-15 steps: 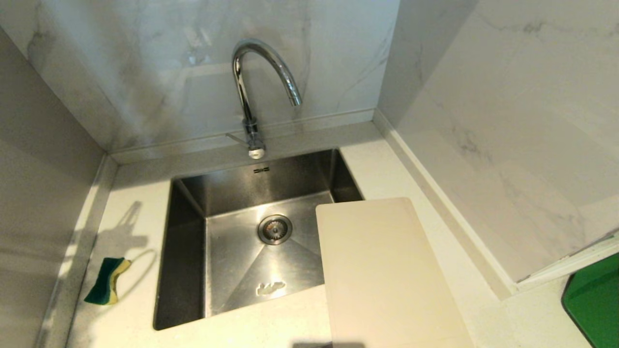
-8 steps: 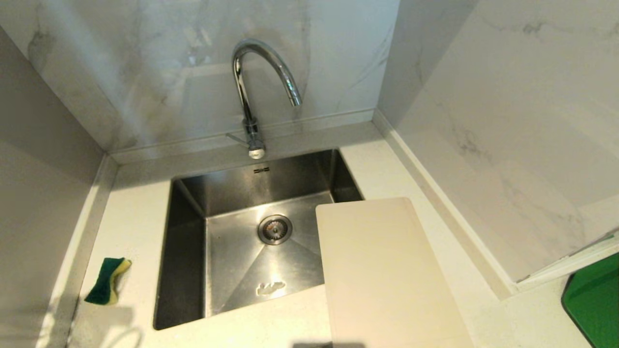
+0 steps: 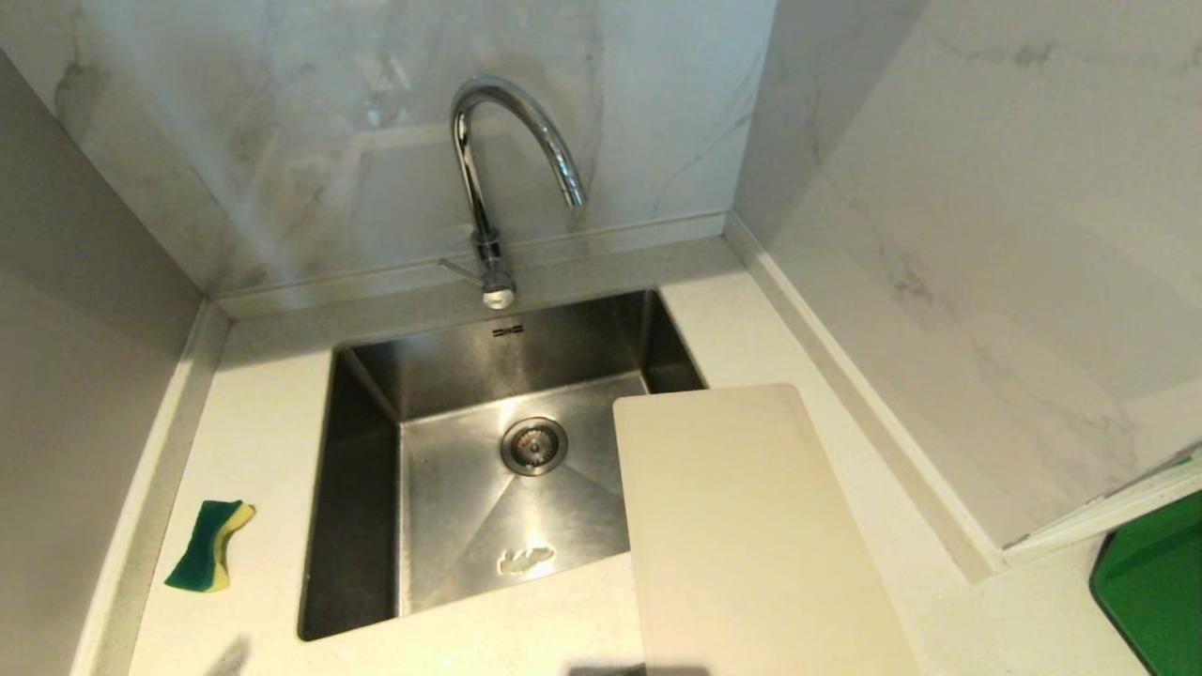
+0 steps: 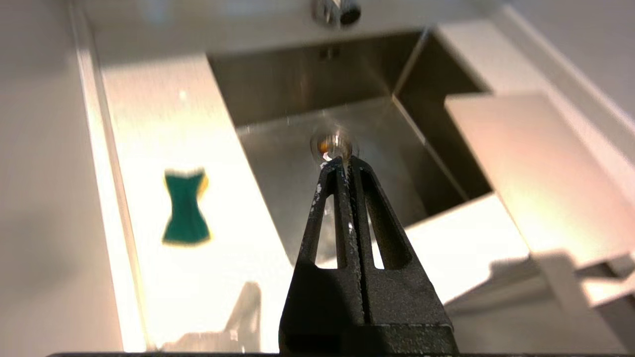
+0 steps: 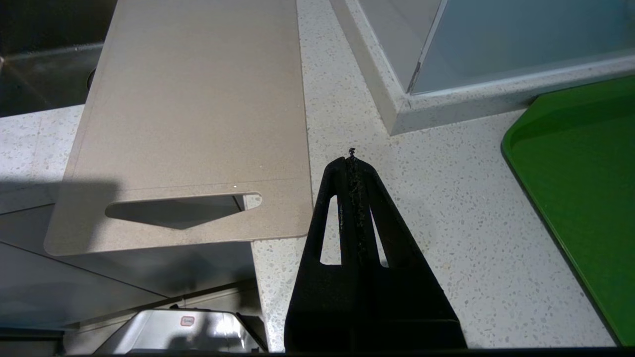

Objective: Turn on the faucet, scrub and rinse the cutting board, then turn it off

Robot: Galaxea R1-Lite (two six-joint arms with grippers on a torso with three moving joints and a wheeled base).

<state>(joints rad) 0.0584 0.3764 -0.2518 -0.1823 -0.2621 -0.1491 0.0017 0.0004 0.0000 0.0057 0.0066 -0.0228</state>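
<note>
The chrome gooseneck faucet point(image 3: 488, 178) rises behind the steel sink point(image 3: 362, 526), its thin lever point(image 3: 458, 269) at the base; no water runs. The cream cutting board point(image 3: 742, 526) lies on the counter right of the sink, one corner over the basin, and shows as well in both wrist views point(image 4: 540, 163) point(image 5: 198, 109). Neither gripper is in the head view. My left gripper point(image 4: 342, 161) is shut and empty, held up in front of the sink. Near the counter's front edge, beside the board's handle slot, my right gripper point(image 5: 351, 158) is shut and empty.
A green and yellow sponge point(image 3: 208, 545) point(image 4: 186, 208) lies on the counter left of the sink. A green tray point(image 3: 1155, 582) point(image 5: 580, 178) sits at the far right. Marble walls close in behind and on both sides.
The arm's shadow on the left counter has slid back toward the front edge and nearly left the head view. Faucet, board and sponge have not moved.
</note>
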